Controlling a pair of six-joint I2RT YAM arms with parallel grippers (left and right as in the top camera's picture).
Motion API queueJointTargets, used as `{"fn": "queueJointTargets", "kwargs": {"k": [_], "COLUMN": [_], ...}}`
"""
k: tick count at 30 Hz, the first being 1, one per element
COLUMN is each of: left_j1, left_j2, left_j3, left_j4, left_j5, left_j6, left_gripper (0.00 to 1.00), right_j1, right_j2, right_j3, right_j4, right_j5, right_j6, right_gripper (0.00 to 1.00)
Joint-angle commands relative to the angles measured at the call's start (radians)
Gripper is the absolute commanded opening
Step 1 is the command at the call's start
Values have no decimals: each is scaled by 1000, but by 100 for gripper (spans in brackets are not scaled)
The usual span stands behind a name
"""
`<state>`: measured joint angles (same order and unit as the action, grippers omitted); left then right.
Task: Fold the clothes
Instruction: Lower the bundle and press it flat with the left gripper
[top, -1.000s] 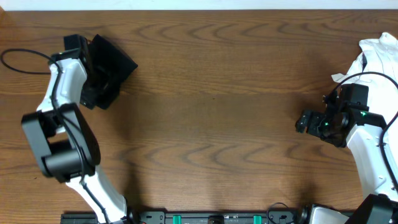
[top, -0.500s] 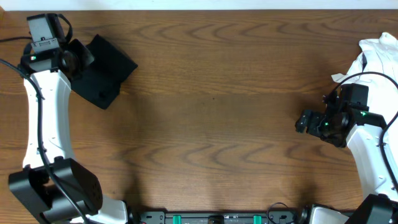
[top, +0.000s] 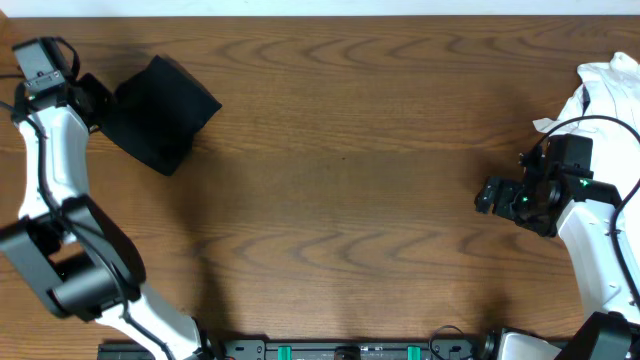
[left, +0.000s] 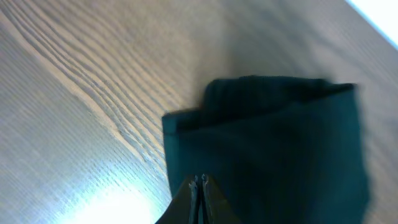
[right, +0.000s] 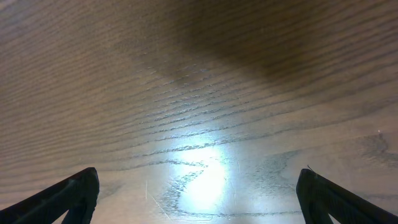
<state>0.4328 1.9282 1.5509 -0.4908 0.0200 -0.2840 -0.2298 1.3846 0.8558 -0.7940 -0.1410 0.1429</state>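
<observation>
The shirt (top: 160, 110) lies as a compact black bundle at the table's (top: 350, 200) far left corner. Our left gripper (left: 200, 184) is pinched tight at its edge, and we cannot tell whether fabric is caught. If it is, pulling away would drag the folds apart. Our right gripper (right: 198, 186) hangs wide and empty, well apart, nearer the white garment (top: 610, 85).

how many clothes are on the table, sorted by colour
black T-shirt: 1
white garment: 1
total: 2
</observation>
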Motion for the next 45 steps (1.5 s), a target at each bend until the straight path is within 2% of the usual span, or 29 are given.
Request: {"fn": "queueJointTargets", "kwargs": {"k": [1, 10, 16, 22, 29, 45], "left_j1": [18, 22, 22, 14, -13, -114], "left_j2": [79, 191, 193, 193, 193, 192], "left_j3": [5, 4, -6, -62, -64, -64], "left_j4": [31, 45, 21, -2, -75, -164], "left_j5": [-8, -1, -1, 2, 116, 130], "left_j6": [18, -6, -9, -109, -111, -122], "left_gripper": [6, 6, 6, 6, 6, 6], "right_j1": [-9, -9, -9, -9, -9, -9], "right_j2": [-6, -6, -6, -6, -6, -6], "right_j3": [13, 13, 13, 13, 13, 13], "right_j4": [1, 1, 1, 1, 1, 1], "right_j5": [3, 3, 3, 3, 3, 3], "right_j6": [10, 10, 10, 10, 10, 10], "right_gripper": [99, 99, 99, 99, 99, 99]}}
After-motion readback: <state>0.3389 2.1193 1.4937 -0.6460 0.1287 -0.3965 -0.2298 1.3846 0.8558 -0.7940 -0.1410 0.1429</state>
